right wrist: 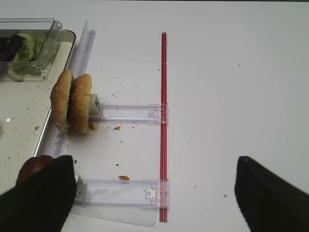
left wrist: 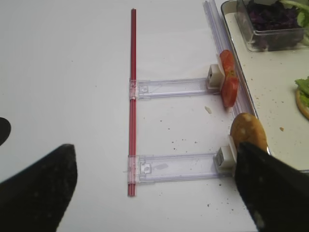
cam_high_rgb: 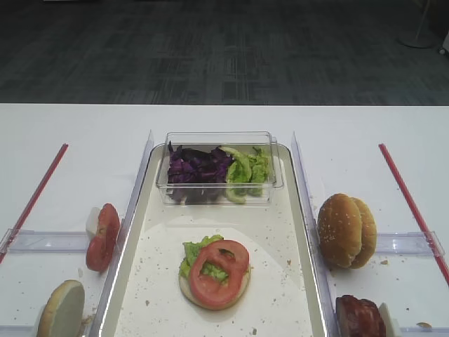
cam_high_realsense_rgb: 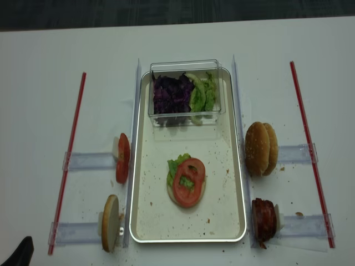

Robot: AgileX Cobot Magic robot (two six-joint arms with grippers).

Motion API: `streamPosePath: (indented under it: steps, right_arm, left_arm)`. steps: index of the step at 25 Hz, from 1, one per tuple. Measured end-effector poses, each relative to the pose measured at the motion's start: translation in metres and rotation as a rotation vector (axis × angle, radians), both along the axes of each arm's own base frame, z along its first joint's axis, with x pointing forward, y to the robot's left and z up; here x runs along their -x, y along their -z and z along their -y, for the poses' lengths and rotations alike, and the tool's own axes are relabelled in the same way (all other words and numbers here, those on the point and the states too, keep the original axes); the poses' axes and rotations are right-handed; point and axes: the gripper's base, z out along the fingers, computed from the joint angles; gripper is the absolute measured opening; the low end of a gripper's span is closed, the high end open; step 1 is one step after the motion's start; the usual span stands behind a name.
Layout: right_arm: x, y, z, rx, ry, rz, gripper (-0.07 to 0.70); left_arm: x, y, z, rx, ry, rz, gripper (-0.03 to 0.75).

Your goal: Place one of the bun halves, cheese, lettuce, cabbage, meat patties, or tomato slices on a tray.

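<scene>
While left end effector (left wrist: 145, 188) gapes, bun half (left wrist: 248, 131) beside

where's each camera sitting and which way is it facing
Exterior high: at the near table edge, angled down over the tray; no robot visible.
Realsense high: overhead, straight down; one tool tip visible at bottom left.
Right wrist: looks down on the two bun halves beyond open right tool fingers.
Left wrist: looks down on the tomato slices between open left tool fingers.
Both exterior views share the clear tub.
</scene>
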Motion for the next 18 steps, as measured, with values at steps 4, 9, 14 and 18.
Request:
streamPosePath:
  steps: [4, 9, 14, 18]
  right_arm:
    - [0.0000, 0.0000, 0.0000, 0.000, 0.000, 0.000, 0.678]
    - [0.0000, 0.0000, 0.0000, 0.000, 0.000, 0.000, 0.678]
    - [0.0000, 0.0000, 0.0000, 0.000, 0.000, 0.000, 0.678]
    - [0.0000, 0.0000, 0.0000, 0.000, 0.000, 0.000, 0.678]
  left_arm:
    - [0.0000, 0.0000, 0.0000, 0.000, 0.000, 0.000, 0.611]
    - [0.0000, 0.0000, 0.0000, 0.000, 0.000, 0.000, 0.611]
    - [0.0000, 0.0000, 0.0000, 0.000, 0.000, 0.000, 0.611]
    - [0.0000, 0.0000, 0.0000, 0.000, 0.000, 0.000, 0.611]
